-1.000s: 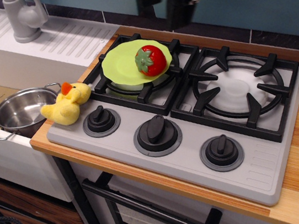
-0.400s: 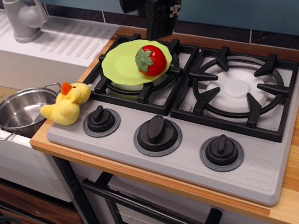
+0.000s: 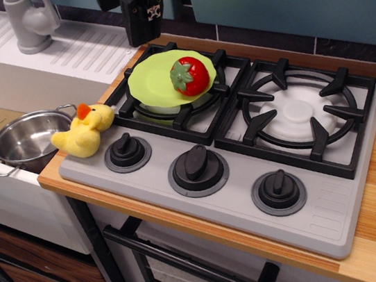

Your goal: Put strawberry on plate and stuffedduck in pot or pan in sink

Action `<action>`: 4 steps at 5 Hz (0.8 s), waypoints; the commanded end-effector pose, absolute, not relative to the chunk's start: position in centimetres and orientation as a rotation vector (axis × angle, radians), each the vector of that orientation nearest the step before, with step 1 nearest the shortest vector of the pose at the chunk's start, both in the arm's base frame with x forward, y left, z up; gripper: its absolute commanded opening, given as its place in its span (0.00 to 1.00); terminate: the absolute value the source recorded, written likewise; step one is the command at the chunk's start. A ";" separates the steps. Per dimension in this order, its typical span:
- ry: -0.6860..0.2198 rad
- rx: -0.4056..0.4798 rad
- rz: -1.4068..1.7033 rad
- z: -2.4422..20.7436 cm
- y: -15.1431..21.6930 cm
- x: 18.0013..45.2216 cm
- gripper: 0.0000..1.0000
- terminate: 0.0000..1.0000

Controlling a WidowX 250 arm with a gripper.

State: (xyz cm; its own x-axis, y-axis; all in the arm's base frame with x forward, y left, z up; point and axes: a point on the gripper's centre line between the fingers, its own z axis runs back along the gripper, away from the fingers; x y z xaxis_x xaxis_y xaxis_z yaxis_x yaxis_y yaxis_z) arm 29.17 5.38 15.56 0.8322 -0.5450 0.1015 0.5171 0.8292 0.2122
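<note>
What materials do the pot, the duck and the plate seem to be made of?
Pot: likely stainless steel, polished; its inside mirrors the light.
Duck: soft plush fabric, matte yellow with a fuzzy outline and an orange beak.
Plate: probably plastic, smooth lime green with a dull sheen, thin at the rim.

Bright, even light falls from above, leaving soft, short shadows under the burner grates (image 3: 301,112). Glare spots sit on the strawberry (image 3: 190,75) and the steel pot (image 3: 28,142) (its inner wall mirrors the light). The gripper (image 3: 141,23) looks dark and slightly blurred; the rest is sharp.
</note>
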 end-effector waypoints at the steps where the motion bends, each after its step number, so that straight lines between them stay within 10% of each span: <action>1: -0.299 0.228 -0.447 16.2 8.6 29.8 1.00 0.00; 4: -0.276 0.261 -0.187 12.7 9.8 27.5 1.00 0.00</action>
State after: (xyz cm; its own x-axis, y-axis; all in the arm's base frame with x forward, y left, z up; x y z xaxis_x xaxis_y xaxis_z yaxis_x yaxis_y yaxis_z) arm 26.84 9.68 10.95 0.9567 -0.2101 0.2015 0.1578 0.9560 0.2474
